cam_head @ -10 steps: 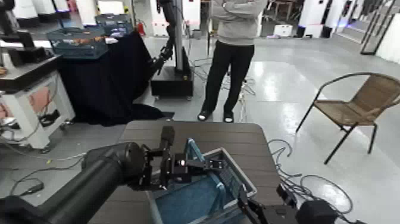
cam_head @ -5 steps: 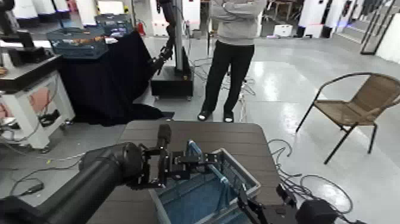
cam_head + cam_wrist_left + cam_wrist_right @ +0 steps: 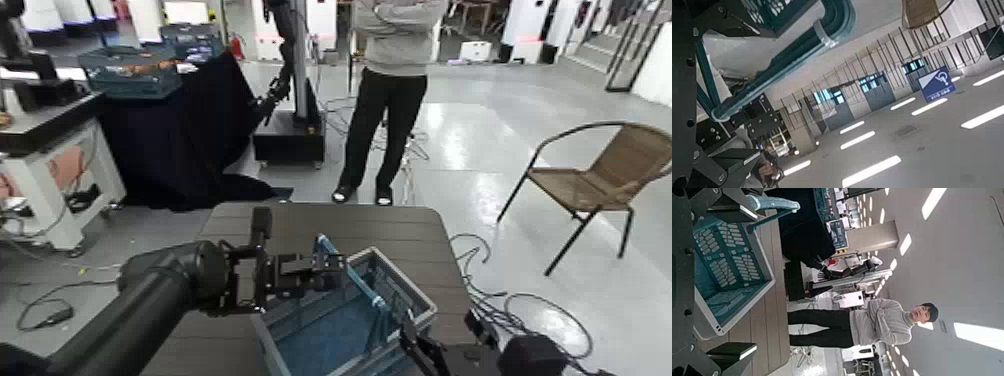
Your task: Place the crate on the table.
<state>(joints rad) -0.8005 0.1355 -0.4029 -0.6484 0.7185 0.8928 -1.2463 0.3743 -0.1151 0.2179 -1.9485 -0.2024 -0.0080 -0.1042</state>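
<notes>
The crate [image 3: 340,320] sits at the bottom centre of the head view, over the near part of the table [image 3: 400,225], tilted so its far right corner is higher; whether its base touches the slats cannot be told. Against the picture half a second ago, its blue inside shows more fully and its near wall reaches further left. One teal handle [image 3: 322,250] stands up at the left rim, its bar crossing the middle.

The left gripper [image 3: 325,266] is at that handle, its jaws open; the arm has drawn left in the frame since a second ago. The right gripper [image 3: 415,345] is at the crate's lower right edge; its jaws are spread.

In the right wrist view the crate [image 3: 727,262] fills the left side, with a person [image 3: 875,321] standing beyond the table. A chair [image 3: 595,180] stands at right.
</notes>
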